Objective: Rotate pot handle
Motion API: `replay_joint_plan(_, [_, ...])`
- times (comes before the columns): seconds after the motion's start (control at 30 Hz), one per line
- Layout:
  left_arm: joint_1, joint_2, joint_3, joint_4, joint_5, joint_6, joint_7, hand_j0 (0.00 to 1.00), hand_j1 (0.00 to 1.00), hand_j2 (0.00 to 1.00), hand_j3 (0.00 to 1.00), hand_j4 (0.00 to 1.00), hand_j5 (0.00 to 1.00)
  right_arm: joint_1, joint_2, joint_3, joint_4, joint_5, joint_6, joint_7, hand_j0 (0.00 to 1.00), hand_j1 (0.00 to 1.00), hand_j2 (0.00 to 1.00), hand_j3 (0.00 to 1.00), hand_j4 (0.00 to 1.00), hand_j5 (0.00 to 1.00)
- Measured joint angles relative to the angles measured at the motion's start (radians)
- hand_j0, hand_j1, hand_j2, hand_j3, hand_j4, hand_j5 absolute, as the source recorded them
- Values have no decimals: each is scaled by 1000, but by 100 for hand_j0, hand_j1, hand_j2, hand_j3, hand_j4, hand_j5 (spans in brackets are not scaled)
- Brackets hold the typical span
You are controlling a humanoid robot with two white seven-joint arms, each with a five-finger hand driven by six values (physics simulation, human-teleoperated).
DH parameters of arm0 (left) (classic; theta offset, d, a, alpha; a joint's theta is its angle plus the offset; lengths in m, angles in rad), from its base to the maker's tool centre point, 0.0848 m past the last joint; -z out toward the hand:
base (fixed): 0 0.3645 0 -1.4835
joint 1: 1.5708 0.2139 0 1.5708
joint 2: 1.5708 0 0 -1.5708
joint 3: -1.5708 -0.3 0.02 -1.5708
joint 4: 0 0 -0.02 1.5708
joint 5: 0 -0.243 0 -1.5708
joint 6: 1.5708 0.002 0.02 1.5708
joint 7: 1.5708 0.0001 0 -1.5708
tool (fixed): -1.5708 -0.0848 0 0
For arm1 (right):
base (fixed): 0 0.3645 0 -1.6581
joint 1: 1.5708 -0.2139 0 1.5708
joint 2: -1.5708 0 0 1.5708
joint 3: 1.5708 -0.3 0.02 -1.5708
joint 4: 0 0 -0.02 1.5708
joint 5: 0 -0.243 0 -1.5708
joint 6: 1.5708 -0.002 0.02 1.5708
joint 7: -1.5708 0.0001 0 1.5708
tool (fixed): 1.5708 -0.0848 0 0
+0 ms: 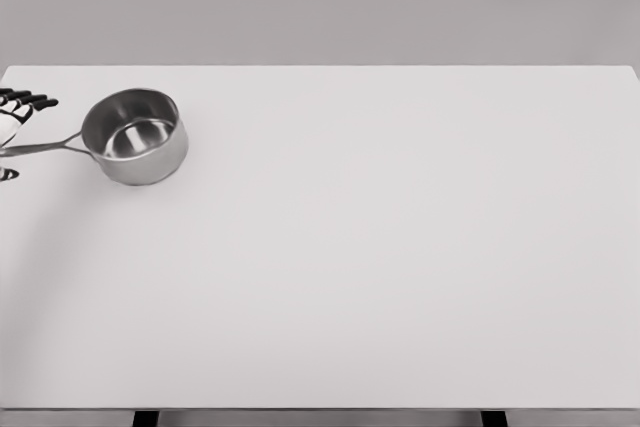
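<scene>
One hand (pixel 14 119) shows at the table's (pixel 400 267) left edge, dark fingers spread above the handle (pixel 45 146), thumb below, not clearly clamped on it. The pot (pixel 135 136) stands near the far left corner, upright and empty. A loose pinch could slip off the thin handle (or push the pot over the edge). White table, grey wall (pixel 320 2).

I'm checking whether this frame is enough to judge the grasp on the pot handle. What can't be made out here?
- Left hand, head view: only dark fingertips show; the picture's left edge cuts off palm and arm.
- Handle of the pot: its far end runs off the left edge, so any contact with the hand is unclear.
- Whether the fingers close on the handle: too small and cropped to tell.
- Right hand: not in view.
</scene>
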Motion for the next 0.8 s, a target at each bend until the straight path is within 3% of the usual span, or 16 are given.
replay_joint_plan(0.23, [-3,-9,-13,-3,8,0,0,100,100,100,100,100,100,0,0,0,0,0,0,0,100,100,100,100,100,100])
replay_joint_plan(0.8, [-74,-30,-70,-20,14,2,1,100,100,100,100,100,100,0,0,0,0,0,0,0,100,100,100,100,100,100])
